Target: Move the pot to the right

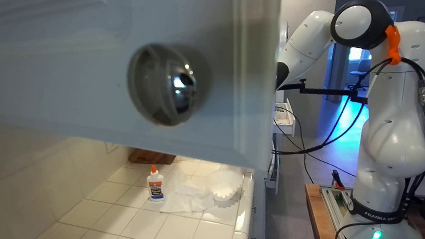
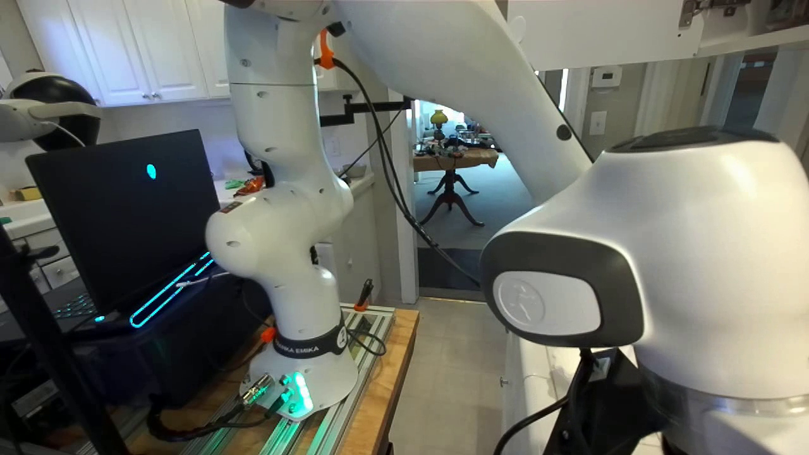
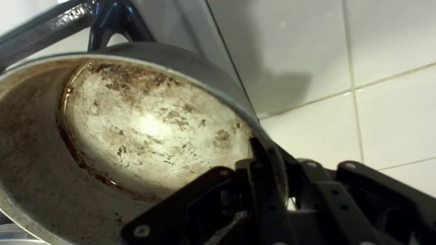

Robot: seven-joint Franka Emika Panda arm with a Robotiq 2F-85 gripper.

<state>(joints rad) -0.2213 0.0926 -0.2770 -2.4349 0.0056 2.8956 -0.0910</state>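
The pot (image 3: 153,129) fills the left of the wrist view. It is round grey metal with brown stains inside and a dark handle (image 3: 44,30) at the upper left. My gripper (image 3: 266,145) straddles the pot's near right wall, one black finger inside and one outside. The fingers are closed on the rim. The pot looks tilted in this view; I cannot tell whether it touches the surface below. In an exterior view the cabinet door hides the pot and gripper. In the other exterior frame they are out of sight, with the arm's wrist filling the right side.
An open cabinet door (image 1: 77,69) with a round shiny knob (image 1: 163,84) hangs over the tiled counter (image 1: 130,238). A glue bottle (image 1: 156,184), white crumpled paper (image 1: 188,198), a fluted white paper stack (image 1: 224,184) and a brown wooden block (image 1: 152,156) stand there.
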